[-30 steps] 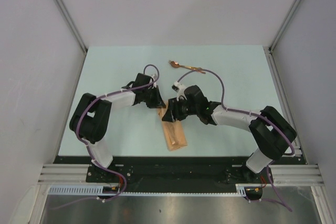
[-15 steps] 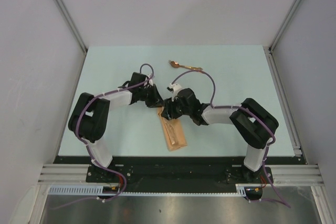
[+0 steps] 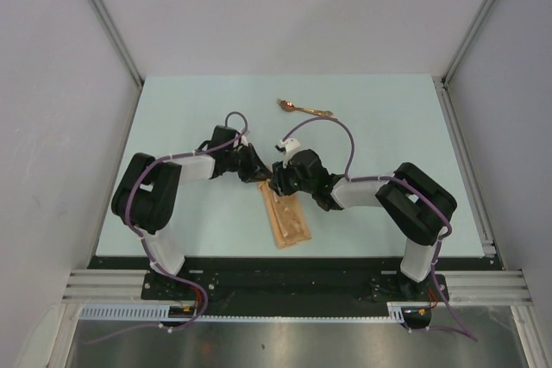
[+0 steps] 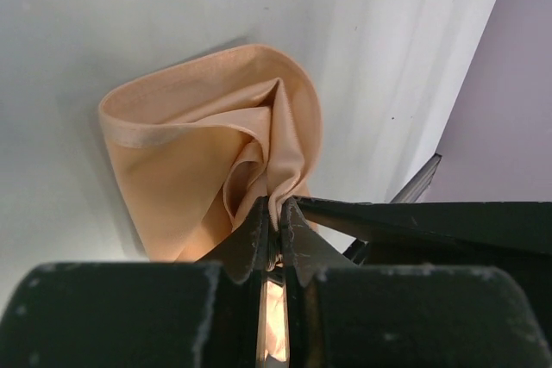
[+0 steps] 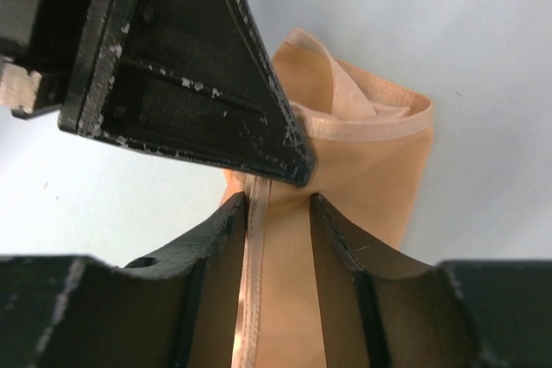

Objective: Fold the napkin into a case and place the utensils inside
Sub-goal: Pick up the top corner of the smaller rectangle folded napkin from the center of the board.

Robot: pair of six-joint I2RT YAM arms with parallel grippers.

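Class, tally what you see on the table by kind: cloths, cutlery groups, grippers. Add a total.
Cloths: 1, the napkin
Cutlery groups: 1, the utensils, pieces too small to separate
Grippers: 2, left gripper and right gripper
Total: 4

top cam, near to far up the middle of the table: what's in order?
napkin → left gripper and right gripper, about level at its far end → utensils

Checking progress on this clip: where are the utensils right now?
In the top view, the utensils lie on the table at far centre, beyond the napkin and apart from it.
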